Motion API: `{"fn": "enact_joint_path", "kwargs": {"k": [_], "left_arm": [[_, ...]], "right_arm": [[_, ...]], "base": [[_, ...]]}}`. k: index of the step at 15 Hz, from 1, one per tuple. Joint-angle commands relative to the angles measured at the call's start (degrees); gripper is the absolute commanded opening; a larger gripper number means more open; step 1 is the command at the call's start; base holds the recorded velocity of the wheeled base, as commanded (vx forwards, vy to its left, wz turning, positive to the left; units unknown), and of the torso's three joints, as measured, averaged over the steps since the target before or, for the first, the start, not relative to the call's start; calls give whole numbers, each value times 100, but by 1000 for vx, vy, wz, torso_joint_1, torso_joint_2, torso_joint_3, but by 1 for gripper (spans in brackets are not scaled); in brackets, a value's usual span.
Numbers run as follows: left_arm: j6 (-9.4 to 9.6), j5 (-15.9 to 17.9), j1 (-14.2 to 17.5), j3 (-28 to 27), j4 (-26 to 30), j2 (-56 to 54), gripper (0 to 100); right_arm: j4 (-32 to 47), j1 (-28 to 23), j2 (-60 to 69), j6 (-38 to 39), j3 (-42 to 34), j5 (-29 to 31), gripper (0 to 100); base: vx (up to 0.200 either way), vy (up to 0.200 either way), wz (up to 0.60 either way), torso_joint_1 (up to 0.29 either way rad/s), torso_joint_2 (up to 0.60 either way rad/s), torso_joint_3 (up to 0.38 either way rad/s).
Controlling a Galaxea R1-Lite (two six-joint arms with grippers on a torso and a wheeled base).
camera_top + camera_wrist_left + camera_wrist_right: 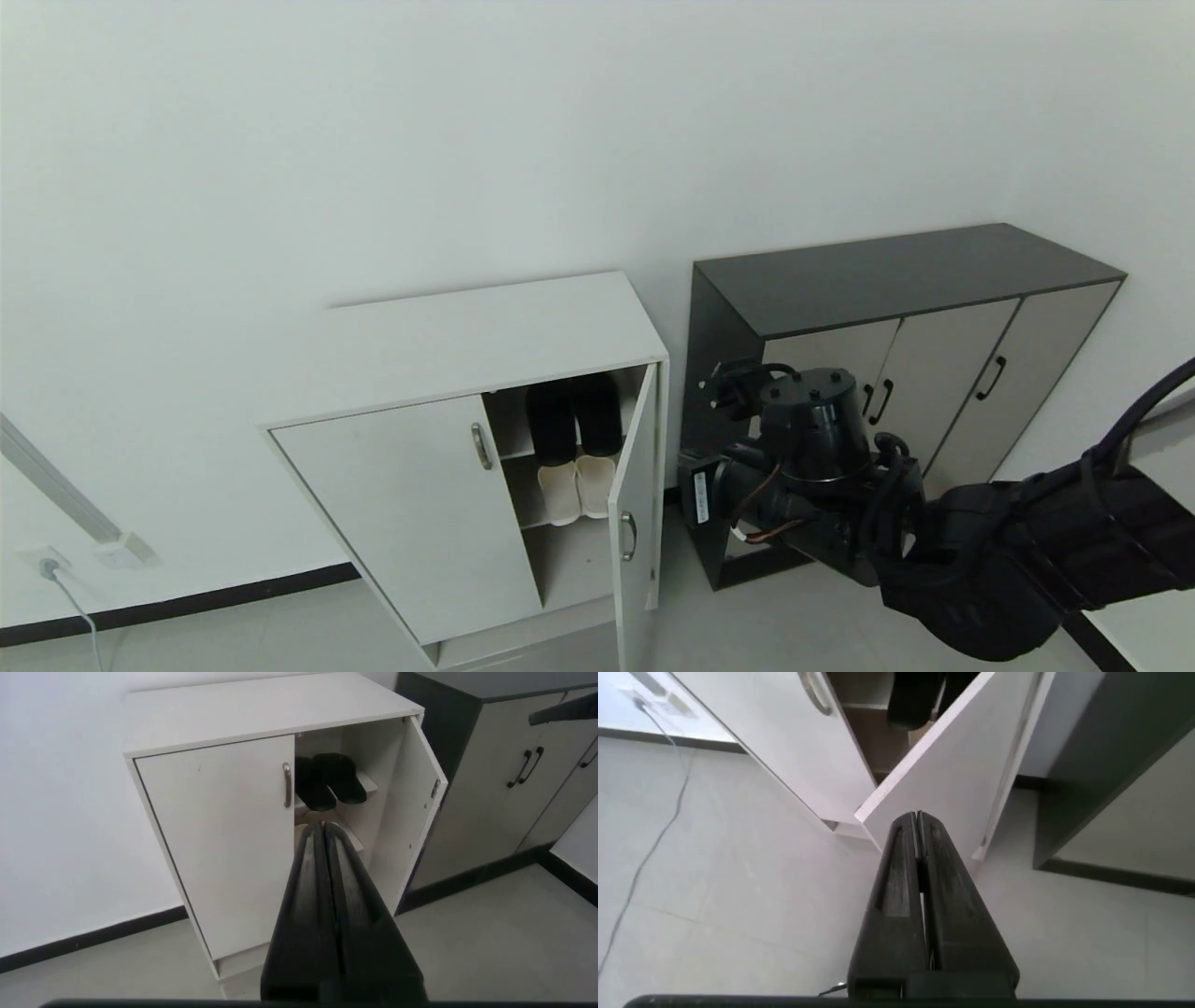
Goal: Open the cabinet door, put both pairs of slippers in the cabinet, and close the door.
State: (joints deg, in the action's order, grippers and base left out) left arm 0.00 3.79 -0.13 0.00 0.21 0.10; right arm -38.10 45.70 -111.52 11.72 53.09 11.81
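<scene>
The white cabinet stands against the wall with its left door shut and its right door swung open. Inside, a black pair of slippers rests on the upper shelf and a white pair on the shelf below. My right arm hangs just right of the open door. My right gripper is shut and empty, its tips close to the lower outer edge of the open door. My left gripper is shut and empty, out in front of the cabinet opening, below the black slippers.
A dark grey cabinet with shut grey doors stands right beside the white one, behind my right arm. A wall socket with a cable is low on the wall at far left. Bare grey floor lies before the cabinets.
</scene>
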Motion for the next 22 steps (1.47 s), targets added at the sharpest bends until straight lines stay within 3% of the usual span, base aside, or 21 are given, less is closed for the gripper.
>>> {"fn": "enact_joint_path", "kwargs": {"k": [1, 8, 13, 17, 22], "left_arm": [[0, -1, -4, 0, -3, -1, 0], [0, -1, -4, 0, -3, -1, 0], [0, -1, 5, 0, -3, -1, 0], [9, -1, -4, 0, -3, -1, 0], [9, -1, 5, 0, -3, -1, 0]], "right_arm": [[-14, -9, -10, -38, -71, 5, 0], [-31, -79, -37, -29, -185, -241, 0], [-945, -527, -212, -64, -677, -1058, 0], [-1191, -773, -204, -583, -1415, -865, 0], [-1728, -773, -581, -600, -1837, -496, 0]], "base": [[0, 0, 0, 0, 0, 0], [0, 0, 343, 0, 2, 2], [0, 0, 0, 0, 0, 0], [0, 0, 0, 0, 0, 0], [80, 0, 0, 0, 2, 1]]}}
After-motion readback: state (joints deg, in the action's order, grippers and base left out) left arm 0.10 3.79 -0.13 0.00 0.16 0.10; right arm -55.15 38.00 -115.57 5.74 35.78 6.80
